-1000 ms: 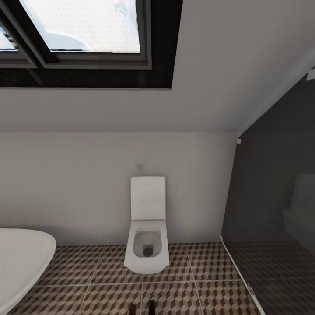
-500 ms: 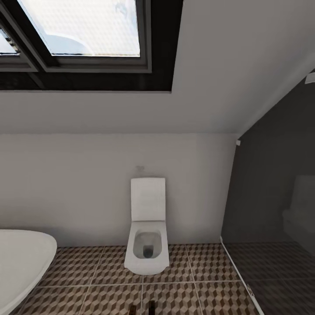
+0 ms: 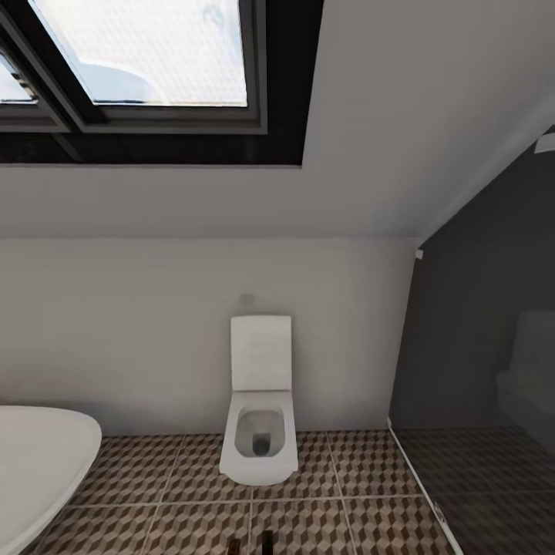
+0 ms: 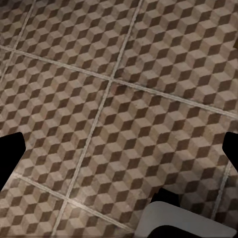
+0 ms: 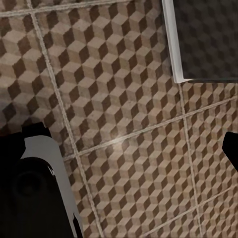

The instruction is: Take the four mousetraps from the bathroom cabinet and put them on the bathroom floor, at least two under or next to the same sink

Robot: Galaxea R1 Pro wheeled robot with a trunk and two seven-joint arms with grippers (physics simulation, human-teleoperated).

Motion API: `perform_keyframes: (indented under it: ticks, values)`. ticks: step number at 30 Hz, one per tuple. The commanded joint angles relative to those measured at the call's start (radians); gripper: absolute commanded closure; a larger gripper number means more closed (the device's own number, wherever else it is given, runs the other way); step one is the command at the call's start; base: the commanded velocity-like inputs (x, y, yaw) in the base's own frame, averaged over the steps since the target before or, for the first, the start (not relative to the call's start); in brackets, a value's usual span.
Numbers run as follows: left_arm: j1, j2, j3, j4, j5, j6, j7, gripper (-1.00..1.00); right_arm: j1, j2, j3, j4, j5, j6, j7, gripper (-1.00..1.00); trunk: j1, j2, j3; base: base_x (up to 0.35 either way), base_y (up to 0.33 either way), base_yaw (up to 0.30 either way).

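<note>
I'm in transit, so both arms hang low: left gripper and right gripper spread wide, empty, only bathroom floor between them; toilet lies ahead.

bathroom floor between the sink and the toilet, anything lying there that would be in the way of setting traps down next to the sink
Nothing visible: the bathroom floor between the sink and the toilet shows bare patterned tiles.

The bathroom floor is brown-beige cube-patterned tile; the toilet and sink are white.
</note>
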Motion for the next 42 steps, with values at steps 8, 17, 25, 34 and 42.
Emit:
perform_keyframes:
  ticks: [8, 17, 25, 34, 42]
  values:
    - [0.01, 0.0, -0.009, -0.001, 0.008, -0.001, 0.006, -1.0, 0.0, -0.001, 0.008, -0.004, -0.003, 0.009, -0.007, -1.0, -0.007, 0.013, 0.005, 0.0, 0.0, 0.0]
    - [0.014, 0.001, -0.006, -0.001, 0.014, 0.003, 0.011, -1.0, 0.0, -0.001, 0.008, -0.003, -0.003, 0.009, -0.007, -1.0, -0.007, 0.013, 0.005, 0.0, 0.0, 0.0]
    - [0.014, 0.006, -0.004, -0.002, 0.015, 0.003, 0.009, -1.0, 0.0, -0.001, 0.008, -0.004, -0.003, 0.009, -0.007, -1.0, -0.007, 0.013, 0.005, 0.0, 0.0, 0.0]
    - [0.014, 0.003, -0.004, -0.002, 0.016, 0.002, 0.008, -1.0, 0.0, -0.001, 0.008, -0.004, -0.003, 0.009, -0.007, -1.0, -0.007, 0.013, 0.005, 0.0, 0.0, 0.0]
    - [0.014, 0.001, -0.004, -0.003, 0.014, 0.003, 0.008, -1.0, 0.0, -0.001, 0.008, -0.004, -0.003, 0.009, -0.007, -1.0, -0.007, 0.013, 0.005, 0.0, 0.0, 0.0]
